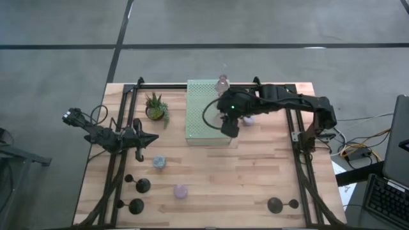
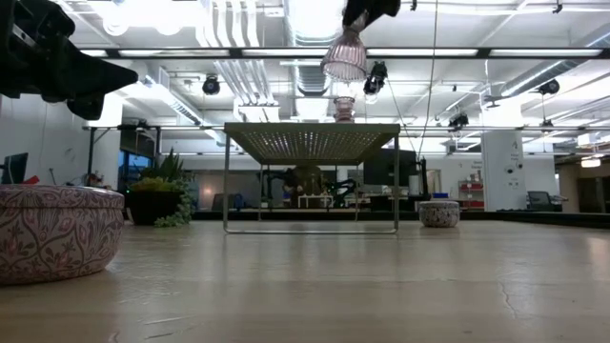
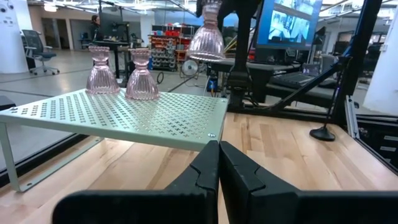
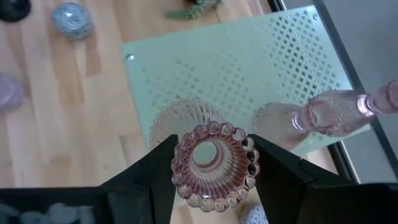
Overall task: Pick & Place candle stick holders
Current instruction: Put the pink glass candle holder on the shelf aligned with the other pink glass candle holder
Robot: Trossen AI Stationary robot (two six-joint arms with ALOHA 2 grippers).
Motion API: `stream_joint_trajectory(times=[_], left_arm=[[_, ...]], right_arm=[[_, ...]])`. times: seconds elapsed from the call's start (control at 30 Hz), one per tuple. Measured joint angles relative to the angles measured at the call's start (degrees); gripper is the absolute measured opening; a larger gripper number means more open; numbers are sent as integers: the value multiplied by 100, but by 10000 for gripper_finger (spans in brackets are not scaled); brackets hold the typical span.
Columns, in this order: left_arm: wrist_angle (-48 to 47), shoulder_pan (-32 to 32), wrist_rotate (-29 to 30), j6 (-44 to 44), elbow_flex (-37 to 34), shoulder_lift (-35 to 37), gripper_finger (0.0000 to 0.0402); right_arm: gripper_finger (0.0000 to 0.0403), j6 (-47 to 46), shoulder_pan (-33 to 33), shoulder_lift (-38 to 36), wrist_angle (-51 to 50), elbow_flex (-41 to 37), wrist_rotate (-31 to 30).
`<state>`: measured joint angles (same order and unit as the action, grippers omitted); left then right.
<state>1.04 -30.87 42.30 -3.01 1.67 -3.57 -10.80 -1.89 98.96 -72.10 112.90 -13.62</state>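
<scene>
Overhead, the right claw [image 4: 214, 163] grips a ribbed, translucent pink glass holder [image 4: 214, 167] by its scalloped rim, hanging above the pale green perforated board [image 1: 206, 108]. Two matching pink holders [image 3: 102, 70] stand on that board's far side. The left claw [image 3: 218, 171] is clenched, empty, over the wooden bench [image 1: 255, 172]. Black round-based holders [image 1: 142, 186] lie nearby, stems hard to make out.

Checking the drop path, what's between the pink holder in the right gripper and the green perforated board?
Nothing. In the left wrist view the pink holder, gripped by the right gripper, hangs above the board with only air beneath; the two other pink holders stand off to one side.
</scene>
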Motion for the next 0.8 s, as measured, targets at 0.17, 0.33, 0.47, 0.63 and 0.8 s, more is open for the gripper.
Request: stream_joint_trajectory(times=[0.17,0.33,0.47,0.63,0.8], left_arm=[[0,1,0,0,0,0,14],[0,0,0,0,0,0,14],[0,2,0,0,0,0,14],[0,2,1,0,0,0,14],[0,1,0,-1,0,0,14]], right_arm=[[178,5,-230,65,-55,-195,5],[174,72,-362,67,57,-600,38],[172,176,-410,63,284,-840,52],[178,199,-448,61,397,-1047,77],[173,202,-470,54,441,-1229,75]])
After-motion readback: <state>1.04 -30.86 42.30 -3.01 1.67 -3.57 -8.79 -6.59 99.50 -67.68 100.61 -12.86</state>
